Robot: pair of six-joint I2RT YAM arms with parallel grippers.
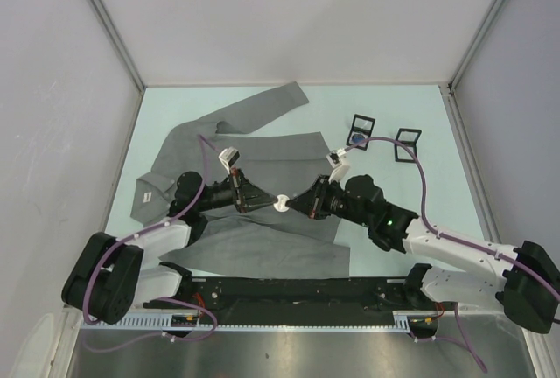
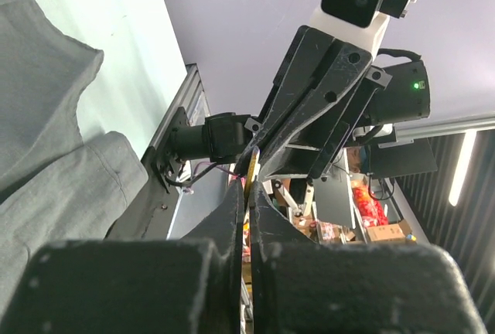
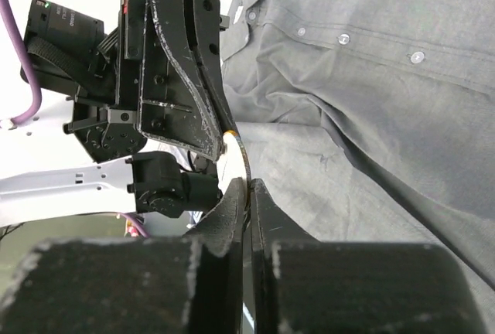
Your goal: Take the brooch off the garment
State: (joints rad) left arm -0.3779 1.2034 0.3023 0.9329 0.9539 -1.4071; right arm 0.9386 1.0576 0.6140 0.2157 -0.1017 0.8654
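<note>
The grey garment [image 1: 254, 146] lies spread flat on the pale table, collar to the left. The brooch [image 1: 282, 203], a small white round disc, is held edge-on between my two grippers over the garment's lower front. My left gripper [image 1: 269, 203] is shut on its left side and my right gripper [image 1: 296, 204] on its right side, tips almost meeting. In the left wrist view the disc's thin yellowish edge [image 2: 253, 170] sits between my shut fingers [image 2: 232, 218]. In the right wrist view the disc [image 3: 241, 148] is pinched the same way above the garment [image 3: 371, 117].
Two small black square frames [image 1: 361, 124] [image 1: 407, 137] stand on the table at the back right, with a small blue object [image 1: 357, 140] inside the first. A white label [image 1: 146, 196] shows at the garment's left edge. Grey walls enclose the table on three sides.
</note>
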